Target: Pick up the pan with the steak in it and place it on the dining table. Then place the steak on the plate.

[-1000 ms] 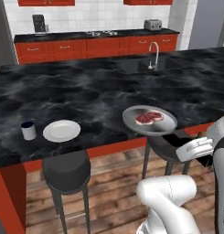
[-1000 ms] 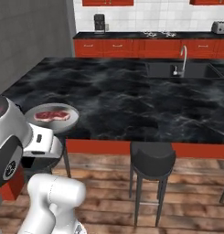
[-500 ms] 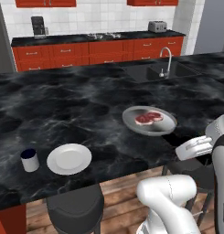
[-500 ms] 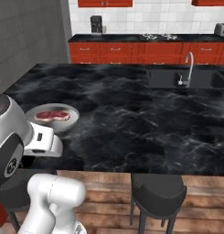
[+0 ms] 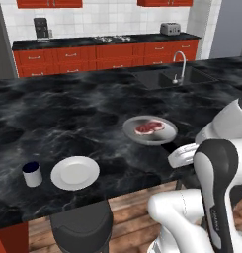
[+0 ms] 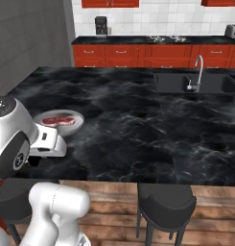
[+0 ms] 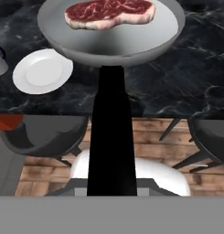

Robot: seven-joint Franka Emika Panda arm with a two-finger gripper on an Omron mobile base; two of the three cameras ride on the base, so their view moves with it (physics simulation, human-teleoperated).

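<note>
Left base view: veined black dining table (image 5: 68, 113), red cabinets (image 5: 93, 57).

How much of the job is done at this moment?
Done: the gripper is shut on the black handle of the pan, with the steak inside. In hand: carrying it over the dining table. Left: set the pan down, then move the steak to the plate.

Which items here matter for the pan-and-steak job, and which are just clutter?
Job:
pan, held by its handle in the claw
steak, in the pan
plate
dining table

Lying about:
white cup
stools
sink tap
toaster
coffee machine
</note>
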